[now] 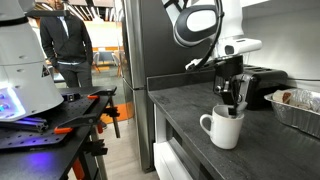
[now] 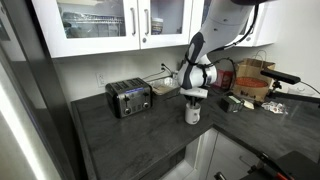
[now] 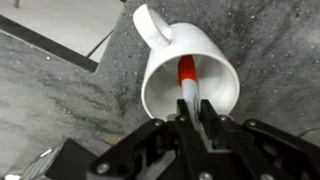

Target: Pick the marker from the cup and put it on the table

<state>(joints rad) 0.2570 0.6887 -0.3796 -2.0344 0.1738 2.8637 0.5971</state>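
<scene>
The white mug (image 3: 190, 70) stands on the dark grey countertop (image 3: 70, 90) and shows in both exterior views (image 1: 222, 128) (image 2: 192, 112). The marker (image 3: 186, 78), orange-red at its lower end with a pale body, stands inside the mug. My gripper (image 3: 190, 118) is directly above the mug mouth, its fingers shut on the marker's pale upper end. In an exterior view my gripper (image 1: 232, 100) reaches down to the mug rim. The marker is mostly hidden in both exterior views.
A toaster (image 2: 128, 98) stands at the back of the counter, also seen behind the arm (image 1: 258, 84). A foil tray (image 1: 298, 108) lies beside it. Boxes and clutter (image 2: 255, 85) fill the far counter. A black workbench with orange tools (image 1: 50, 125) and a person (image 1: 65, 40) are off the counter.
</scene>
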